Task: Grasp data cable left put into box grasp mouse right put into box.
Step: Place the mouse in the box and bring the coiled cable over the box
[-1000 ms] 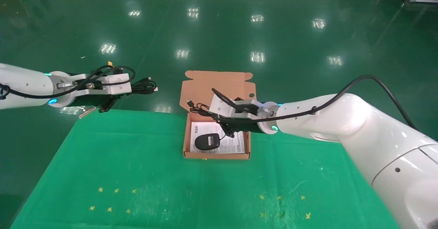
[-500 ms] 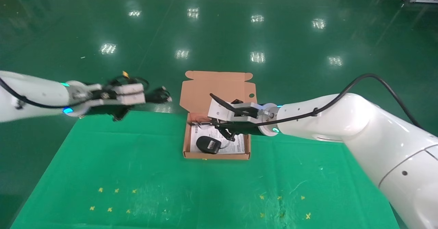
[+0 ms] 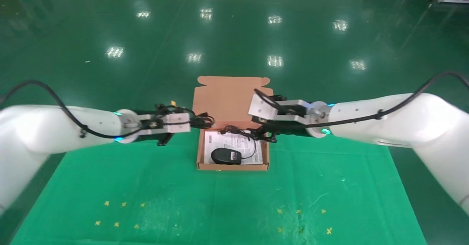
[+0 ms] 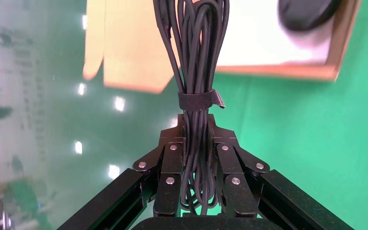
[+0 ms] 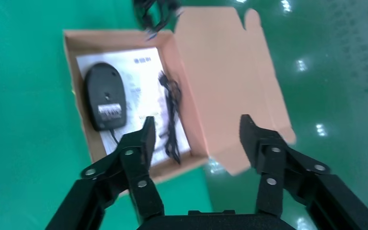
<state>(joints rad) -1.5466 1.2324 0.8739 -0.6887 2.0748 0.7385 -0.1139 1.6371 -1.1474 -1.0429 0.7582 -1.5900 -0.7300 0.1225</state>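
The salmon box [image 3: 233, 166] stands open at the table's far edge, with its lid [image 3: 227, 98] raised behind. The black mouse [image 3: 226, 156] lies inside on the white leaflet [image 3: 214, 139], and its cord [image 3: 242, 133] loops across the paper. My left gripper [image 3: 195, 122] is shut on the bundled data cable [image 3: 204, 120] and holds it in the air just left of the box's back corner. In the left wrist view the data cable [image 4: 197, 72] runs out from the left gripper [image 4: 196, 127]. My right gripper [image 3: 266, 133] hangs open and empty at the box's right rim. The right wrist view shows the right gripper [image 5: 196, 129], the mouse [image 5: 104, 96] and the lid [image 5: 225, 81].
The green table cloth [image 3: 220, 201] carries small yellow cross marks [image 3: 121, 214] near the front. The shiny green floor [image 3: 234, 36] lies beyond the table's far edge, right behind the box.
My left arm swung right with the data cable, from far left to the box's left side. My right gripper drew back from over the box to its right rim.
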